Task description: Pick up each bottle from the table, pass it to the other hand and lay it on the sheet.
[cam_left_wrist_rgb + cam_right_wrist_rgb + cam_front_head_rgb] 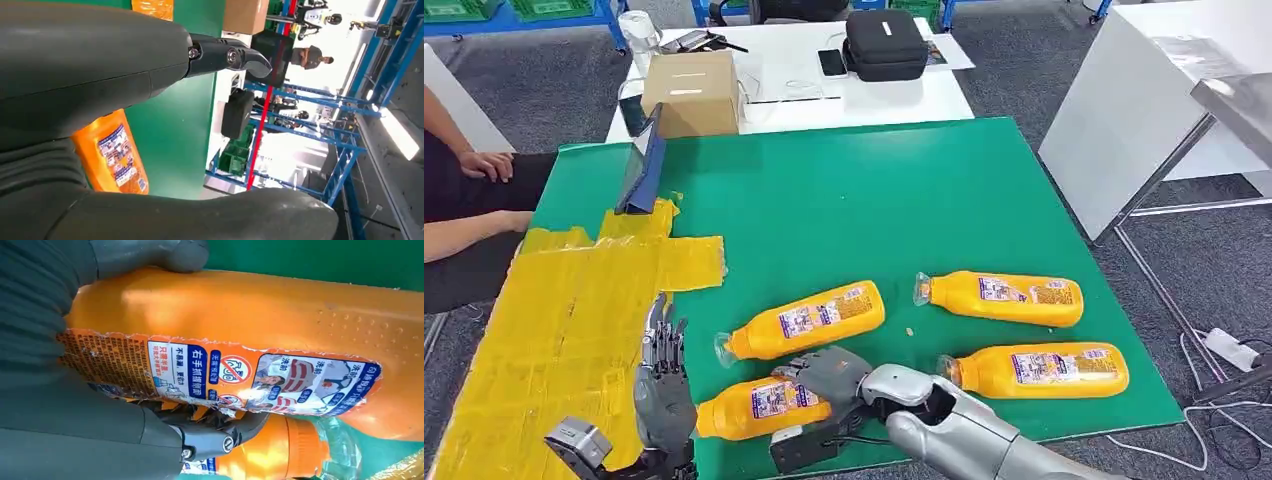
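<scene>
Several orange bottles lie on the green table [904,190]. My right hand [829,382] grips the nearest bottle [754,408] around its labelled body [260,315], close to the table's front edge. My left hand [664,385] stands open just left of that bottle's neck, fingers stretched out, over the edge of the yellow sheet [554,320]. In the left wrist view an orange bottle [112,160] shows past my left hand [100,80], which holds nothing. Three more bottles lie further out: one in the middle [809,320], two on the right [1004,298] [1039,370].
A person's arm [464,235] rests at the table's left side. A blue-backed tablet [646,165] stands at the sheet's far end. Beyond are a cardboard box [692,92] and a black case [884,45]. A white table [1144,90] stands to the right.
</scene>
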### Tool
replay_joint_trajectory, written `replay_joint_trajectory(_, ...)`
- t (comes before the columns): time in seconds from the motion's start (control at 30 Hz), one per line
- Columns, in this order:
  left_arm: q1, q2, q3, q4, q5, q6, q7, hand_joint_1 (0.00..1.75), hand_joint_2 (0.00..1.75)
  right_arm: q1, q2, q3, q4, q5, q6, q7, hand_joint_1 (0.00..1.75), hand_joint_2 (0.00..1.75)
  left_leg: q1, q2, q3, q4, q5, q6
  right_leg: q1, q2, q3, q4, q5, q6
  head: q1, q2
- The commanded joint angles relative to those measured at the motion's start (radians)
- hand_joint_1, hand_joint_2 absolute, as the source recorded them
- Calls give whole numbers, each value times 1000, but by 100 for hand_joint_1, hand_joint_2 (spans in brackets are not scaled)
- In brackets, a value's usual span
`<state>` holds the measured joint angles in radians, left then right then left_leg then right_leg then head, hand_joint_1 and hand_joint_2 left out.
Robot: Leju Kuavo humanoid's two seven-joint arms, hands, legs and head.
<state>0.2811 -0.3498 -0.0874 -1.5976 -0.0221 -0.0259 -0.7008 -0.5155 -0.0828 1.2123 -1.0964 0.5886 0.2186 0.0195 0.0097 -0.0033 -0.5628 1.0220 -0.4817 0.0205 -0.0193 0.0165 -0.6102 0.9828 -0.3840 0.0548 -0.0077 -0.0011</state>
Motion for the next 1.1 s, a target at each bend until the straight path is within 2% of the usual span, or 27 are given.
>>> replay_joint_trajectory(0.03,-16,1,8,62,44,58,3,0,0,59,31,42,184,1,-13,-6,175,175,1,-1,3,-2,1,0,1,-2,3,-3,1,-2,0,0)
replay_joint_trajectory(0.17,-12,1,46,57,273,229,3,0,0,96,35,-15,193,-64,-49,4,175,175,1,2,5,-3,0,-3,1,1,5,-4,2,-3,0,0)
replay_joint_trajectory(0.27,35,1,130,-45,473,398,3,0,0,199,89,-182,73,-221,-228,-68,175,175,2,4,7,-2,-2,-4,4,5,5,-3,2,-5,0,0)
replay_joint_trajectory(0.3,44,1,140,-71,483,432,3,0,0,237,100,-223,18,-263,-263,-102,175,175,3,5,6,-3,-2,-4,5,5,5,-3,2,-6,0,0)
replay_joint_trajectory(0.43,65,1,143,-170,459,528,3,0,0,322,78,-269,-206,-306,-309,-110,175,175,6,3,3,0,-2,-6,8,4,2,0,1,-7,0,0)
replay_joint_trajectory(0.53,58,1,146,-173,454,540,3,0,0,323,72,-271,-202,-302,-303,-108,175,175,5,2,-3,0,0,-6,7,4,-3,1,1,-6,-1,0)
replay_joint_trajectory(0.57,55,1,149,-166,456,544,3,0,175,324,76,-271,-189,-302,-299,-112,175,175,5,1,-4,-1,0,-6,7,2,-4,1,1,-7,-1,0)
replay_joint_trajectory(0.8,49,1,151,-159,458,546,3,0,175,330,83,-272,-178,-305,-298,-134,175,175,5,0,-8,-1,2,-6,5,1,-5,0,2,-6,0,0)
replay_joint_trajectory(0.87,53,1,145,-140,481,498,3,0,175,355,95,-287,-211,-302,-318,-179,175,175,5,-1,-8,-1,2,-6,5,0,-5,0,2,-6,0,0)
replay_joint_trajectory(0.93,59,1,132,-91,507,375,3,0,175,384,103,-306,-259,-267,-346,-208,175,175,4,-1,-8,-1,2,-6,4,0,-6,0,1,-6,0,0)
replay_joint_trajectory(0.97,63,1,116,-18,545,161,3,0,175,416,107,-325,-317,-236,-362,-225,175,175,4,-1,-8,-1,1,-6,4,0,-6,0,1,-6,0,0)
replay_joint_trajectory(1.0,63,1,122,-2,544,142,3,0,175,422,106,-329,-328,-231,-364,-227,175,175,3,-2,-7,-2,1,-6,4,-1,-5,0,1,-6,0,0)
replay_joint_trajectory(1.1,55,1,109,78,487,-82,3,0,175,477,88,-371,-444,-112,-447,-253,175,175,3,-2,-8,-2,1,-6,4,-1,-6,-1,1,-5,0,0)
